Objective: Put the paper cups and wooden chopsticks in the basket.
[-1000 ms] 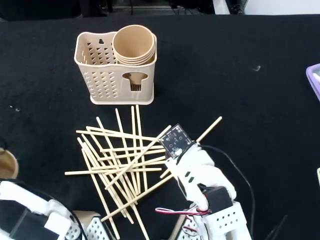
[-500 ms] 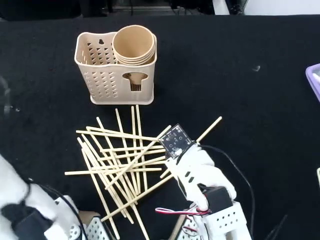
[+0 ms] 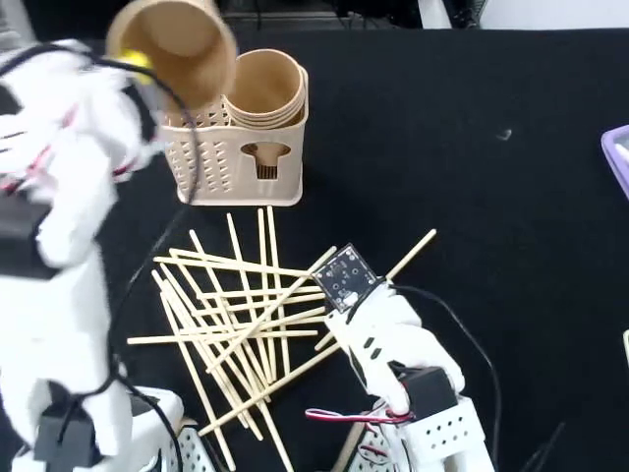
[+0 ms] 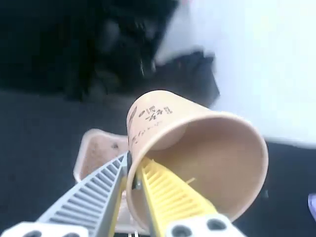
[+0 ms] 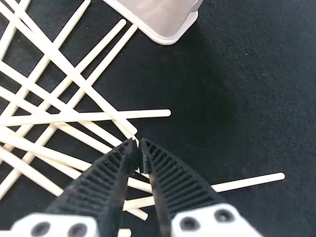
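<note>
Beige basket (image 3: 222,163) holds nested paper cups (image 3: 263,88).

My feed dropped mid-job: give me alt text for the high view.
The left pincer holds a tilted paper cup over the basket's left end; a stack of cups already sits in its right end. Scattered wooden chopsticks lie on the black table, the right arm resting among them.

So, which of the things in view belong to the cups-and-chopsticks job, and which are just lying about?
Belong to the job:
- basket
- stacked paper cups inside it
- paper cup, pinched by the left gripper near the basket
- loose wooden chopsticks on the table, by the right gripper

Just lying about:
- purple container at the table's edge
</note>
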Robot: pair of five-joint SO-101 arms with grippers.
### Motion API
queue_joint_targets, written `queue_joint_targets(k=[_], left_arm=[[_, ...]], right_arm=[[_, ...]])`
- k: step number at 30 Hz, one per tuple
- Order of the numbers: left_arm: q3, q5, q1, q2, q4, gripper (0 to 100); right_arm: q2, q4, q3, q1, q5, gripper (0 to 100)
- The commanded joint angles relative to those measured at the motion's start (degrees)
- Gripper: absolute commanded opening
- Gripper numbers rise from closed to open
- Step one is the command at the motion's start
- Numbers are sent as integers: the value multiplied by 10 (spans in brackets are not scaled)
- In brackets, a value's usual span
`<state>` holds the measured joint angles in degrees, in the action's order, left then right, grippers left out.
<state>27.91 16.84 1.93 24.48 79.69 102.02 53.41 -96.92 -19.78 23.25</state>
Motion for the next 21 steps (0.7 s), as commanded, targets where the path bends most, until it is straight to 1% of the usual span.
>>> queue_joint_targets(k=[1,6,9,16,21], left_arm=[[-10,6,38,-40,-18,30],[20,-35,71,-98,-12,30],[55,-37,80,-125,24,30],[133,-39,62,-202,61,30],[182,-39,58,-244,60,30]], right_arm=[[8,-18,2,5,0,11],[8,-18,2,5,0,11],[8,-18,2,5,0,11],[8,-18,2,5,1,11],[8,-18,2,5,1,11]])
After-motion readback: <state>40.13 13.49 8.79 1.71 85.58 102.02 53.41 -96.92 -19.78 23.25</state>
